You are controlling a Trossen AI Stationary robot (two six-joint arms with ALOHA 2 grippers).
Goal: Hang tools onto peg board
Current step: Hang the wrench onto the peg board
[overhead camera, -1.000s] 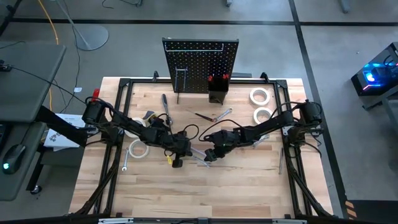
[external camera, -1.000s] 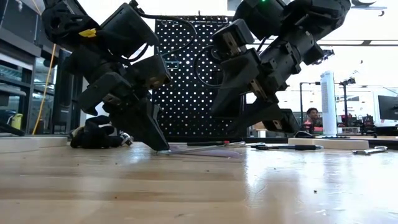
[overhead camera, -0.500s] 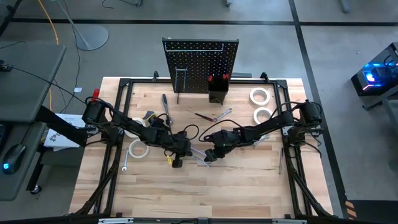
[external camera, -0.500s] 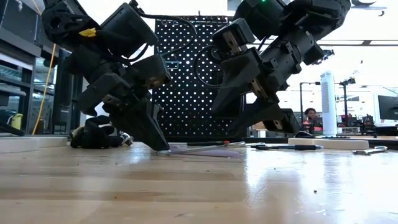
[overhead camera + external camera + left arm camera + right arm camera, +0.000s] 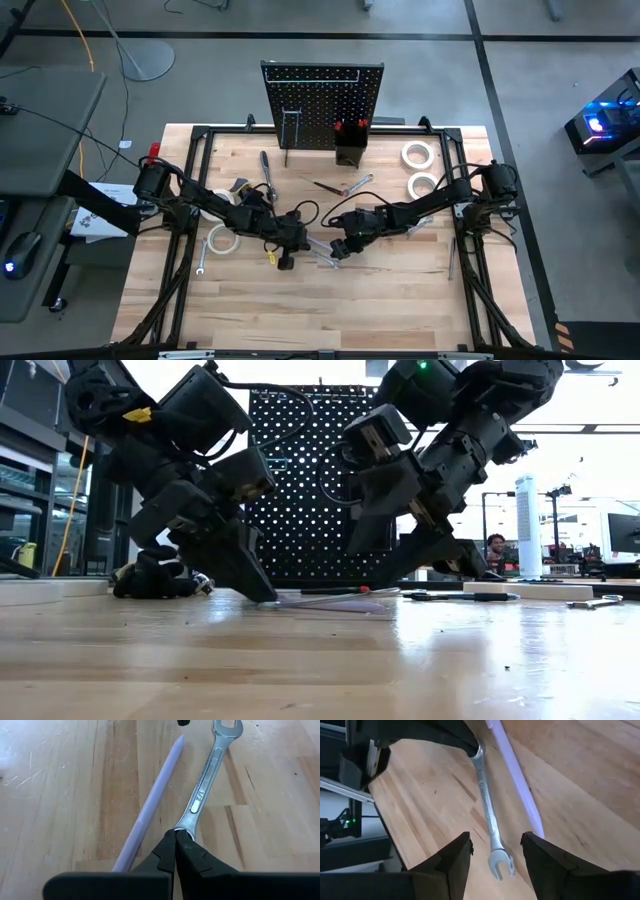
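The left tool [image 5: 176, 836] is pinching the wrench [image 5: 206, 785], its open end pointing toward the spread, empty right tool [image 5: 495, 845].

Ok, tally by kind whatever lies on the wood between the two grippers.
Wrench: 1
Pale purple rod: 1
Total: 2

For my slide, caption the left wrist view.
Left end effector shut on a silver wrench beside a lilac rod.
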